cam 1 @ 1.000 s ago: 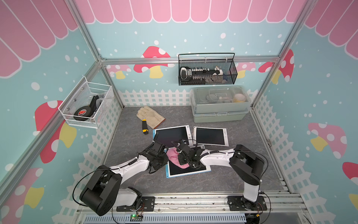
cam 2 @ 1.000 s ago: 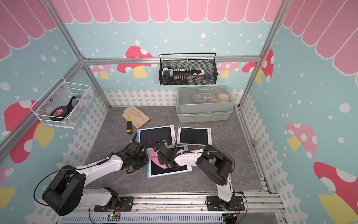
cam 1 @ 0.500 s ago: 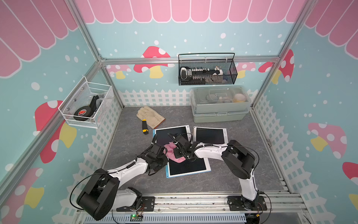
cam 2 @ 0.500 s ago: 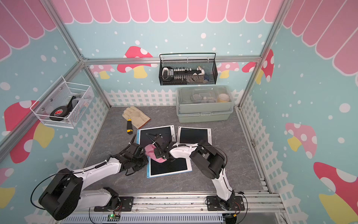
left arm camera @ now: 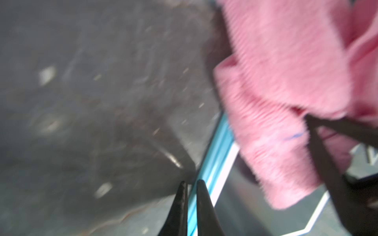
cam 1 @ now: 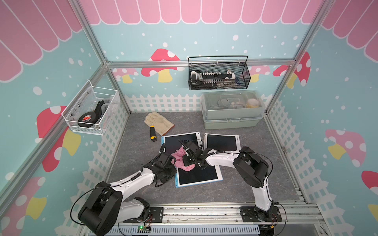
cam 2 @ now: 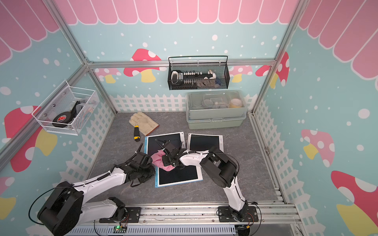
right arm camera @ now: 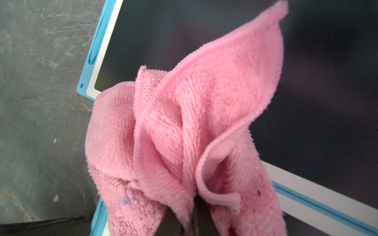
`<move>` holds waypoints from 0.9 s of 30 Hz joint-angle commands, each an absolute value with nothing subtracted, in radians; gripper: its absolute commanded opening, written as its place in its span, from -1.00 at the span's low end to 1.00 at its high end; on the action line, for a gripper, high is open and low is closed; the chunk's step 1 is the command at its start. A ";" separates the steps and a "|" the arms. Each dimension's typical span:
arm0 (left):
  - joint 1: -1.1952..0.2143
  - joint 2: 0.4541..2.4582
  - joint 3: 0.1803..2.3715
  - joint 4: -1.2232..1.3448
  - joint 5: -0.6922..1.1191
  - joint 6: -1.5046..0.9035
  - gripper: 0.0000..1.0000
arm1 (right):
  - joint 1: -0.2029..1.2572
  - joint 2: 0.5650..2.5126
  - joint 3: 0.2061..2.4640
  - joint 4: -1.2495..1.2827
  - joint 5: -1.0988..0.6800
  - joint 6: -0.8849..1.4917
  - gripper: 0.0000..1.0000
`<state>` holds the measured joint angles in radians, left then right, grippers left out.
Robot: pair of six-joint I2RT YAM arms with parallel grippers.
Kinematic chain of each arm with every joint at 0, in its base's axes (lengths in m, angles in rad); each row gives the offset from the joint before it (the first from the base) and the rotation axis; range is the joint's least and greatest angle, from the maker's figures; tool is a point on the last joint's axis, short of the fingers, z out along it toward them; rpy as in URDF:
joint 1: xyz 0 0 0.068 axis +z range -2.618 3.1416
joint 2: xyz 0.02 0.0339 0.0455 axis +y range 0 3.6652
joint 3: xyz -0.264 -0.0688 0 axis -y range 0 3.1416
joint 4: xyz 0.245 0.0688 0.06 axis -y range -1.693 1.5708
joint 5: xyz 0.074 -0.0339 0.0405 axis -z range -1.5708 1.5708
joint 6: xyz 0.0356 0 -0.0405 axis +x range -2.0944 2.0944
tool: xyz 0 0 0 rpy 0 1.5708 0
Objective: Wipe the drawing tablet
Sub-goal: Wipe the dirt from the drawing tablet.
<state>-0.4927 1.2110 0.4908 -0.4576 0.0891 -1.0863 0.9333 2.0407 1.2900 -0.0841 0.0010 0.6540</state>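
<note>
The blue-framed drawing tablet lies dark-screened on the grey floor in both top views. A pink cloth sits bunched on its far left corner, overlapping a second blue-framed tablet behind. My right gripper is shut on the cloth, its fingertips buried in the folds. My left gripper is shut with nothing held, its tips at the tablet's blue left edge, right beside the cloth. In the top views its wrist hides the tips.
A white-framed tablet lies to the right of the rear one. A work glove and a yellow-black knife lie behind the tablets. A lidded green box stands at the back right. Wire baskets hang on the back wall and left wall.
My right gripper has dragged the pink cloth from the tablet's middle toward its far left corner, and the right arm has folded in. The left arm has barely moved.
</note>
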 commanded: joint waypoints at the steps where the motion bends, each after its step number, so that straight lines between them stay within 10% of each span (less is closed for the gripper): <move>1: -0.497 1.130 0.457 -0.729 0.066 -1.136 -0.75 | 0.985 2.081 1.308 -0.118 -0.017 0.654 -1.00; 27: -0.444 1.350 0.801 -0.655 0.201 -1.035 -0.30 | 0.966 1.536 0.845 -0.264 0.392 0.717 -1.00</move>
